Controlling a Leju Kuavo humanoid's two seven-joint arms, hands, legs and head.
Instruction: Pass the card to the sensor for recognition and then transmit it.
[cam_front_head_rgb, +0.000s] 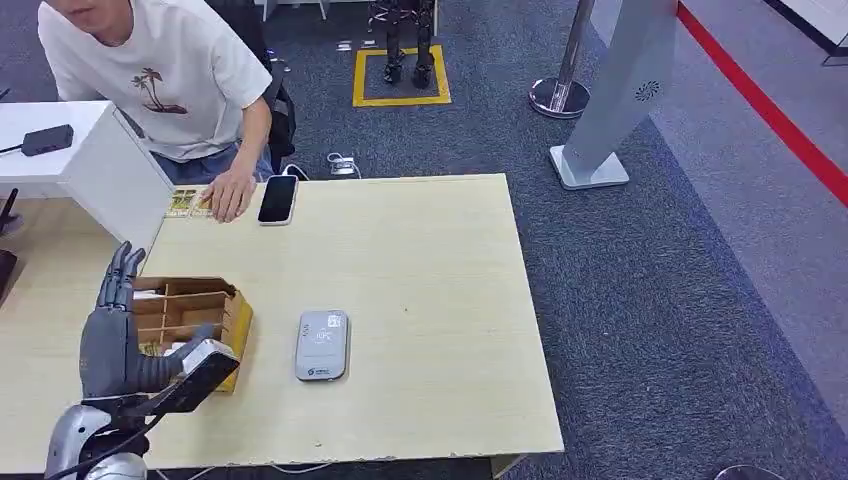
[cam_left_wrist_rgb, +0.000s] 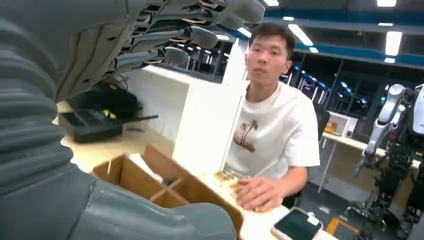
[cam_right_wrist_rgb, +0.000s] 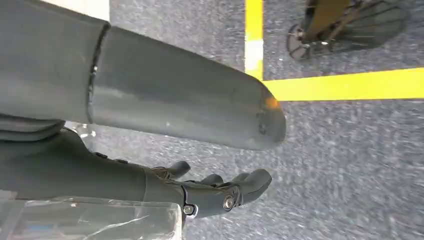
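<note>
The grey card sensor (cam_front_head_rgb: 322, 345) lies flat near the table's front edge. Left of it stands a brown cardboard box (cam_front_head_rgb: 195, 310) with dividers, also seen in the left wrist view (cam_left_wrist_rgb: 165, 185). My left hand (cam_front_head_rgb: 110, 330) is raised just left of the box, fingers straight and apart from the thumb, holding nothing. The same hand (cam_left_wrist_rgb: 75, 50) looms large in its wrist view. Cards (cam_front_head_rgb: 187, 203) lie at the table's far side under a person's hand (cam_front_head_rgb: 230, 192); these cards (cam_left_wrist_rgb: 226, 176) also show beyond the box. My right hand (cam_right_wrist_rgb: 165, 185) hangs over the carpet, fingers loose and bare.
A person in a white T-shirt (cam_front_head_rgb: 160, 80) sits behind the table (cam_front_head_rgb: 440, 260), with a black phone (cam_front_head_rgb: 278, 198) beside their hand. A white block (cam_front_head_rgb: 90, 160) with a black device (cam_front_head_rgb: 47, 139) on top stands at the far left. The right of the table drops to grey carpet.
</note>
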